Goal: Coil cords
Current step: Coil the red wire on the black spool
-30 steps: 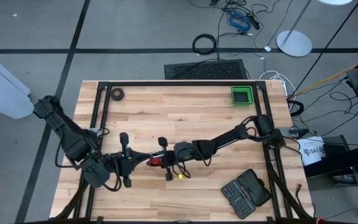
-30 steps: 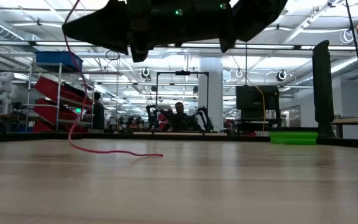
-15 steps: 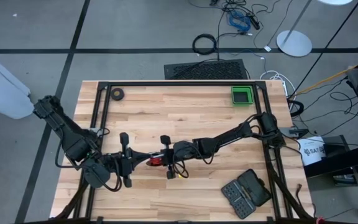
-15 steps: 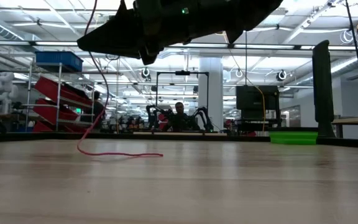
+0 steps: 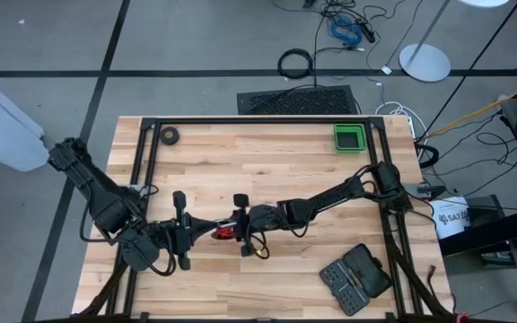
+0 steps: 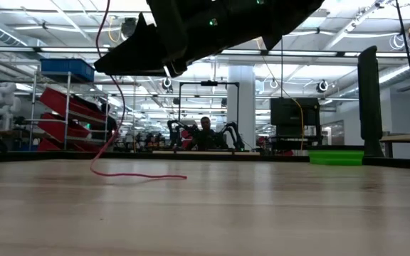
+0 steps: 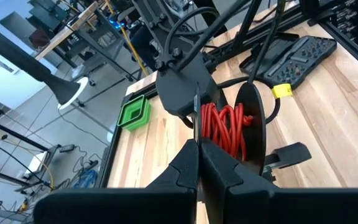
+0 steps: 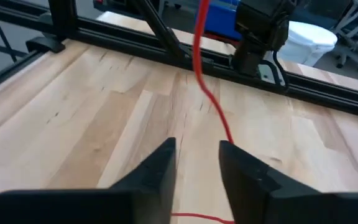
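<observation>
The cords are a red wire wound on a dark spool (image 7: 225, 127), held above the table near its middle (image 5: 225, 232). A loose red strand (image 6: 112, 107) hangs from it, and its end (image 6: 144, 176) lies on the wood. My left gripper (image 7: 197, 149) is shut on the spool and comes from the table's left (image 5: 212, 230). My right gripper (image 8: 197, 158) faces it from the right (image 5: 238, 226), open, with the strand (image 8: 213, 106) running down just past its fingertips. My left gripper pinches the thin near flange of the spool at its rim (image 7: 196, 121) between its two fingers, coming about level from the table's left. The spool stands on edge, clear of the table. My right gripper: the red strand passes one fingertip (image 8: 229, 149); I cannot tell whether they touch.
A green tray (image 5: 349, 136) sits at the far right and a small tape roll (image 5: 170, 135) at the far left. A black case (image 5: 354, 276) lies near the front right. A yellow tag (image 5: 260, 254) hangs beside the right gripper. Black frame bars run along the table's sides.
My right gripper has tipped in place. The hanging part of the red strand has swung a little toward the table's right, while its end has stayed on the wood where it lay.
</observation>
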Robot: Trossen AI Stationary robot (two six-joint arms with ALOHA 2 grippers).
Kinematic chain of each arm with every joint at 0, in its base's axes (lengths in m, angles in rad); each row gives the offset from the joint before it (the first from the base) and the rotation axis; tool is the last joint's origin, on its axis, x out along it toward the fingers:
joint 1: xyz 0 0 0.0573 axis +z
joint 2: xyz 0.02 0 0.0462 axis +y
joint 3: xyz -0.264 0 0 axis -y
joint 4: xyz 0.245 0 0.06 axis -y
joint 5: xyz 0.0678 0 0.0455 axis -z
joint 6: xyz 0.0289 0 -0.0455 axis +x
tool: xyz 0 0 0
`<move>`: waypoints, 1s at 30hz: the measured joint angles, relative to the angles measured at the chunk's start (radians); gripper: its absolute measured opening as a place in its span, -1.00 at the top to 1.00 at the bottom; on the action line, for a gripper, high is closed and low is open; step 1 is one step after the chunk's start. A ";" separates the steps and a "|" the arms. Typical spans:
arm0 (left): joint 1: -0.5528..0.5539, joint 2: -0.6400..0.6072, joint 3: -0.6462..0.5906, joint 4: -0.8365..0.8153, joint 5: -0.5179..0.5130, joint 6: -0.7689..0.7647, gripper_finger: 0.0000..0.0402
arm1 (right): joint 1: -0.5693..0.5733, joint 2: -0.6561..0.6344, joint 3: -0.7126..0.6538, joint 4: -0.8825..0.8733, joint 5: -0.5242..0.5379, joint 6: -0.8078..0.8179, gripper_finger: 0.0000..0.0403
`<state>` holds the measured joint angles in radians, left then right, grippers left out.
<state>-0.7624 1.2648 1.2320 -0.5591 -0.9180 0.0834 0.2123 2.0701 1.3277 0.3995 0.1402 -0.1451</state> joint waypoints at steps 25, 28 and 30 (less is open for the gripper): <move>0.000 0.000 -0.001 0.000 0.000 -0.002 0.96 | 0.025 -0.019 0.000 -0.047 0.123 -0.023 0.24; 0.000 0.000 -0.002 0.000 0.000 -0.002 0.96 | 0.018 -0.013 0.001 -0.054 0.120 -0.023 0.24; 0.000 0.000 -0.002 0.000 0.000 -0.002 0.96 | 0.013 -0.013 0.000 -0.055 0.119 -0.015 0.24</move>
<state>-0.7624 1.2648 1.2304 -0.5588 -0.9184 0.0814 0.2253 2.0575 1.3273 0.3449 0.2596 -0.1601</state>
